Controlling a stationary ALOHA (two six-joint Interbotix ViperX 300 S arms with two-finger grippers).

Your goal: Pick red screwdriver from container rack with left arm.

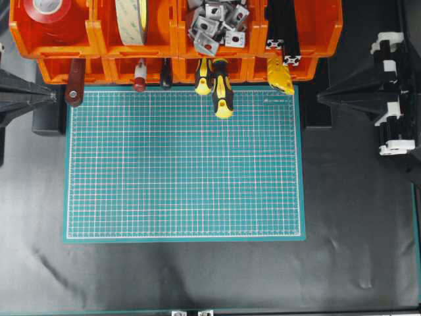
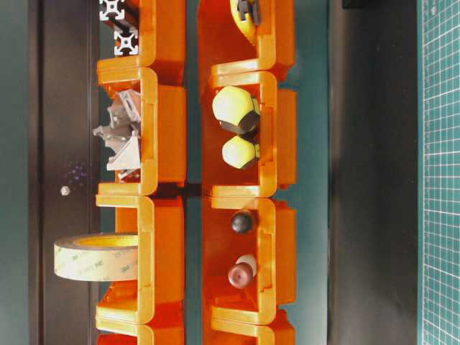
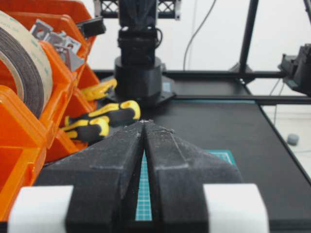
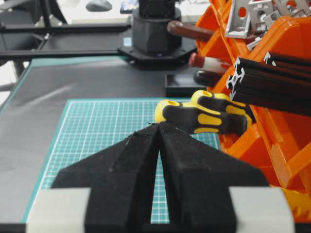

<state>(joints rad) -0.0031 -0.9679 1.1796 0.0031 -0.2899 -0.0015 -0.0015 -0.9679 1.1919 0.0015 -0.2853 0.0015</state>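
The red screwdriver [image 1: 139,76] pokes out of a lower bin of the orange container rack [image 1: 97,31], its dark red butt over the green mat's far edge. At table level its round butt [image 2: 241,274] shows in the rack [image 2: 162,129]. From the right wrist its red and white handle [image 4: 208,62] sticks out of the rack [image 4: 286,39]. My left gripper [image 1: 53,97] hovers above the mat's far left corner, shut and empty, well left of the screwdriver. In its own view the left gripper [image 3: 144,122] has its tips together and the red screwdriver is hidden. My right gripper [image 1: 320,97] [image 4: 159,124] is shut and empty.
Two yellow-and-black screwdrivers [image 1: 217,85] [image 3: 104,119] jut over the green mat [image 1: 184,171]. A flat dark red handle [image 1: 74,84] and a black handle [image 1: 166,74] flank the red one. Upper bins hold tape rolls [image 1: 131,20], metal brackets [image 1: 214,23] and black extrusions [image 1: 283,29].
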